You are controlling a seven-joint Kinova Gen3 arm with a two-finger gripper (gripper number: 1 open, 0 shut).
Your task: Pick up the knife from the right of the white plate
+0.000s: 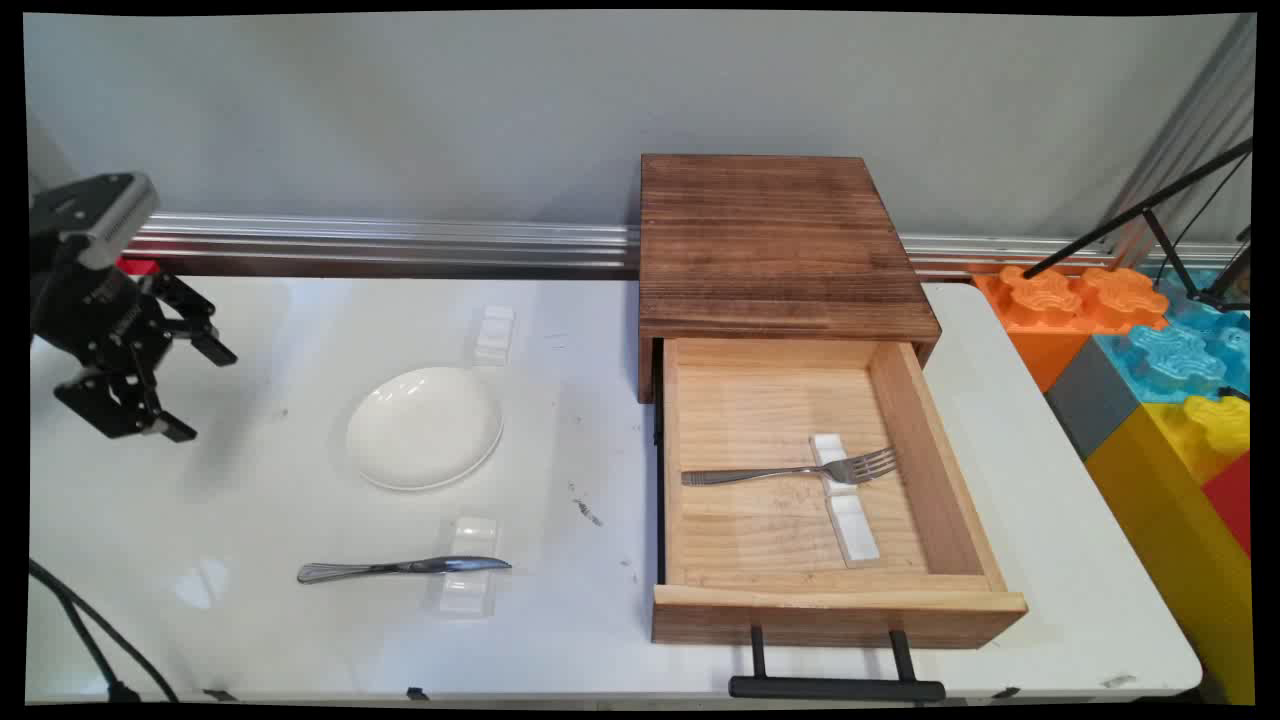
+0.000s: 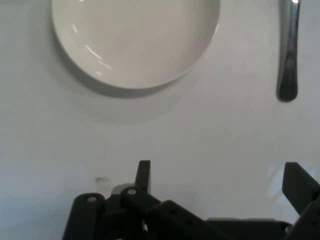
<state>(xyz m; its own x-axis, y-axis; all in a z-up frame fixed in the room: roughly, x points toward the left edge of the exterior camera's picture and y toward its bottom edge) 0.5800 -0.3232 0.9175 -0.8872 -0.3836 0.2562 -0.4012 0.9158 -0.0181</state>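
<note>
At the far left of the tabletop (image 1: 250, 640), well left of the white plate (image 1: 424, 427), my claw (image 1: 185, 390) hangs above bare surface with its two fingers spread wide and nothing between them; my hand view shows one fingertip (image 2: 144, 172) and the other at the frame's right edge, with only white tabletop in the gap. The plate, my landmark here, sits empty. Just beyond it, toward the wall, lies a small white rest (image 1: 494, 334) with nothing on it. On the plate's near side a knife (image 1: 400, 568) lies flat, its blade end across a second white rest (image 1: 467, 580); its handle points left. Right of the plate stands a dark wooden cabinet (image 1: 780, 240), its pale drawer (image 1: 840, 600) pulled fully open toward me by a black bar handle (image 1: 835, 687). Inside the drawer a fork (image 1: 790, 471) lies crosswise, tines over a long white rest (image 1: 846, 500). Farthest right of the plate, off the tabletop's edge, are large coloured blocks (image 1: 1150, 370). I have no assigned job to measure against: as things lie, the knife is out beside the plate, the fork is in the drawer, the drawer is open, and the claw grips nothing.
</note>
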